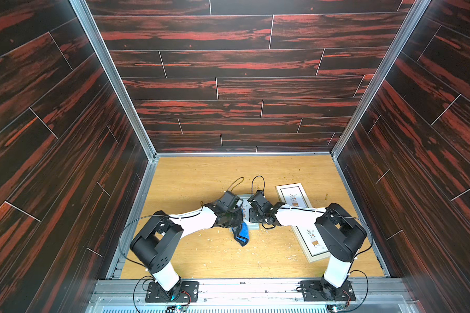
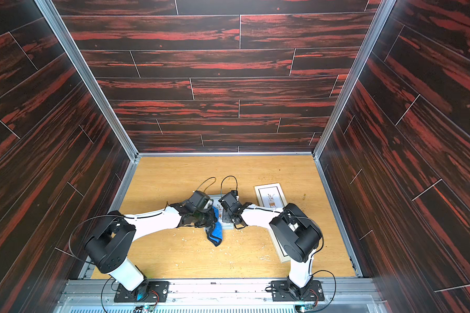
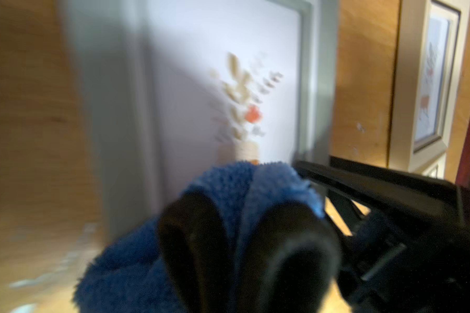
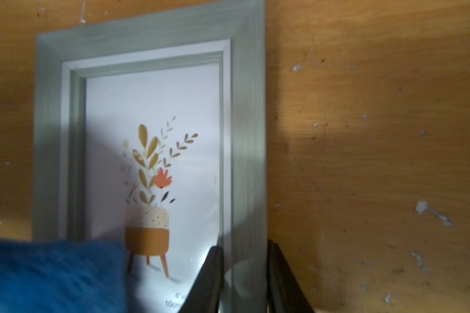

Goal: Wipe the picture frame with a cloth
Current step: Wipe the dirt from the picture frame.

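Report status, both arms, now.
Left gripper shut on cloth. Right gripper clamps grey frame, side rail. Cloth over its glass. Long frame alongside, apart.

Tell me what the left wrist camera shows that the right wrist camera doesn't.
Only left wrist: the left gripper shut on the cloth, and a long frame. Only right wrist: size lettering under the plant print. Both: the right gripper clamped across a rail of the grey frame, plant print, cloth, table.
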